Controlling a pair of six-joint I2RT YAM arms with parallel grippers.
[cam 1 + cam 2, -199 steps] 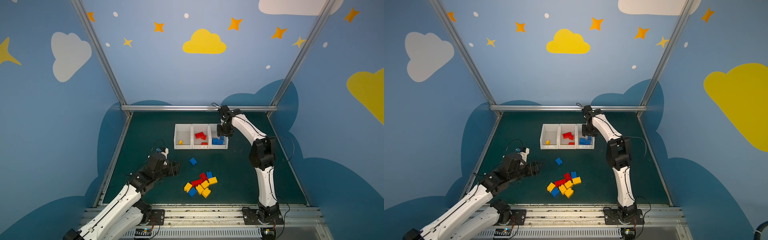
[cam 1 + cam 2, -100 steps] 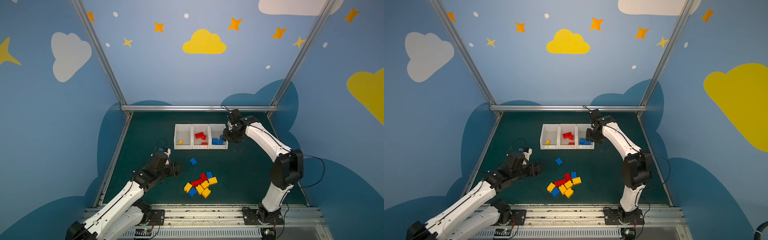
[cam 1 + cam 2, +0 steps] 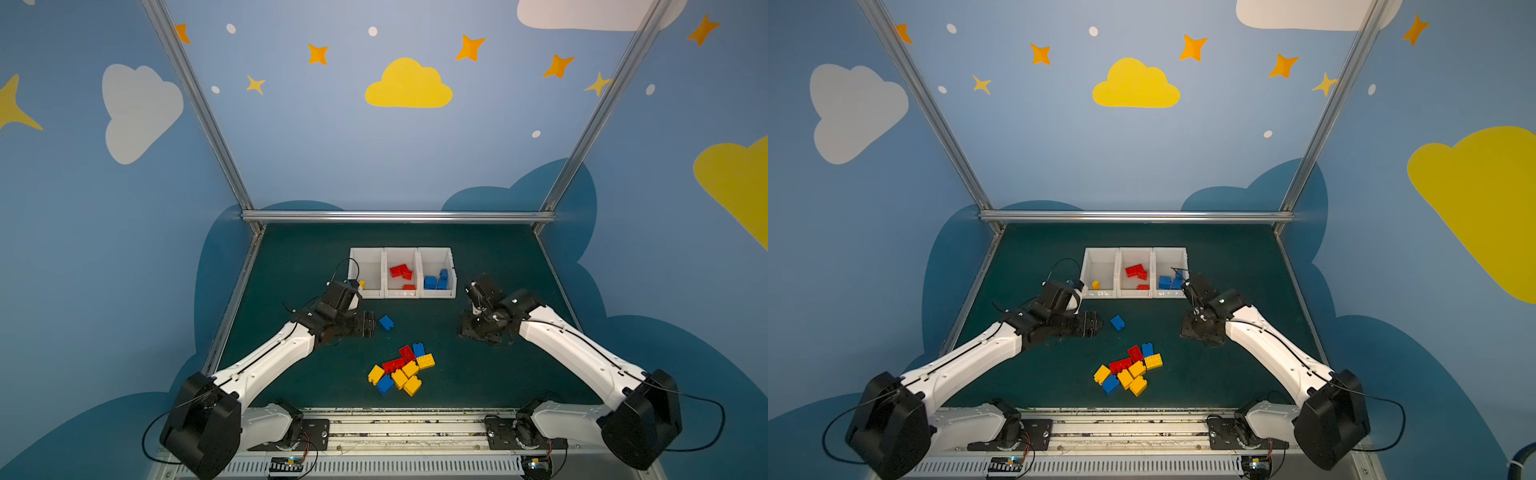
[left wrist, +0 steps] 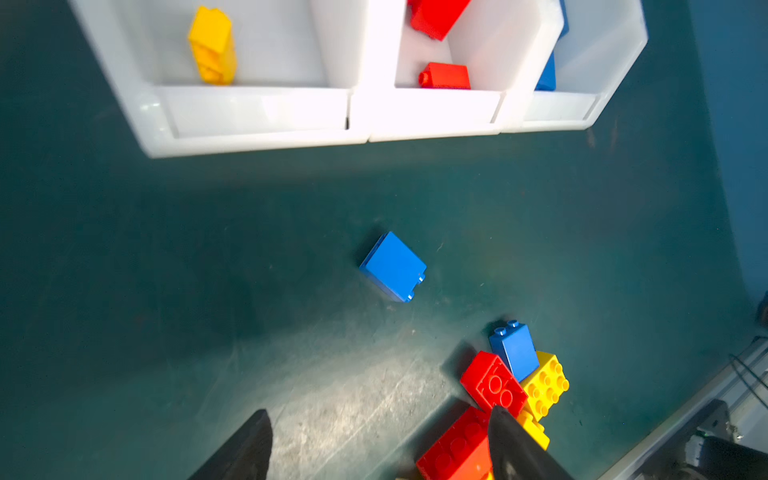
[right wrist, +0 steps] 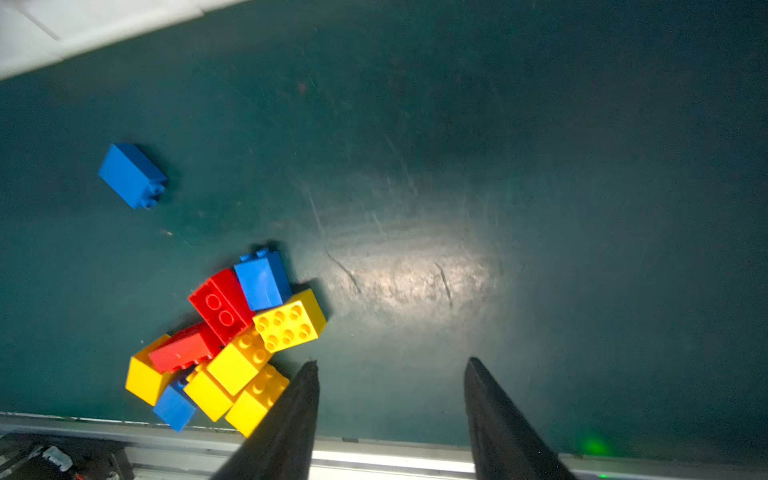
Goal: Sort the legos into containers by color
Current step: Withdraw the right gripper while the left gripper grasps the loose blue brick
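Blue brick (image 3: 386,322) lies alone on the counter (image 3: 291,270), just right of the left gripper (image 3: 368,324), fingers apart and empty. Right gripper (image 5: 390,399) hangs empty, fingers apart, beside the pile (image 3: 401,370).

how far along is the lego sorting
Partly done. The yellow bin holds one yellow brick, the red bin a few reds, the blue bin a few blues. Nothing is in hand: left gripper and right gripper are both open and empty. Left: the lone blue brick and the mixed pile.
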